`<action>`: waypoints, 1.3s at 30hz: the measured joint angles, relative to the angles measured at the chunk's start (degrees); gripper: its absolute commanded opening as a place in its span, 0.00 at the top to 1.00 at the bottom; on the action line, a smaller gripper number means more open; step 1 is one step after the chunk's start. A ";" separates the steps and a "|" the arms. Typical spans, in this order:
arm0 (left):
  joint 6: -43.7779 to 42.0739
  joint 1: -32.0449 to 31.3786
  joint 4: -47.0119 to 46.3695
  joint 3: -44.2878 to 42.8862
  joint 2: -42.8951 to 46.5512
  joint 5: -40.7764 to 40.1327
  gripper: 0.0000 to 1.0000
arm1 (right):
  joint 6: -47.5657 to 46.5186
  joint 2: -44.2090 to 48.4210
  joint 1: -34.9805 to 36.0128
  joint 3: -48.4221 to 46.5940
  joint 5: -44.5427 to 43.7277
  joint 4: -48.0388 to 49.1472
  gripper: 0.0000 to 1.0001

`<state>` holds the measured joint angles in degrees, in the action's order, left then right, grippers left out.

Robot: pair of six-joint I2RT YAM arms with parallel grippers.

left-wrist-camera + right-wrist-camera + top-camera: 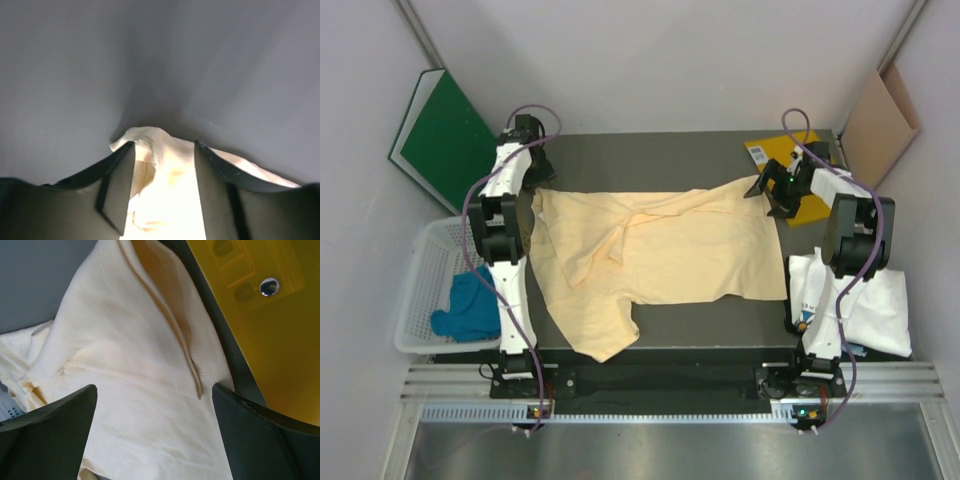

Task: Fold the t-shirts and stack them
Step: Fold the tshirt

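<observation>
The pale peach-yellow t-shirt lies spread and rumpled on the dark table, one sleeve hanging over the near edge. My left gripper is at its far left corner; in the left wrist view the gripper is partly open around a bunched fold of the shirt. My right gripper is open over the far right corner; in the right wrist view the gripper spans flat cloth with its jaws wide apart. The white printed t-shirt lies at the right. The teal-blue t-shirt sits in a basket.
A white basket stands left of the table. A bright-yellow folder lies at the far right corner and also shows in the right wrist view. A green folder and a cardboard piece lean on the walls.
</observation>
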<state>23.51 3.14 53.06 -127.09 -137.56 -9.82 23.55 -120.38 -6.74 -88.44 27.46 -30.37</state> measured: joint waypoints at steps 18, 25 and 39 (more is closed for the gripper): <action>0.04 0.20 -2.93 5.38 0.57 3.30 0.42 | 1.09 -0.94 0.42 2.95 -1.86 3.02 0.94; 0.04 0.22 -3.39 5.84 0.98 3.65 0.42 | 0.70 -0.74 0.57 3.41 -2.32 3.21 1.00; 0.15 0.20 -3.45 6.03 1.33 2.38 0.41 | -2.86 4.09 1.49 3.69 -13.53 -4.46 0.99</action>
<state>23.66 3.33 49.60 -121.05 -136.22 -7.44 20.69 -116.29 -5.26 -84.75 13.93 -34.83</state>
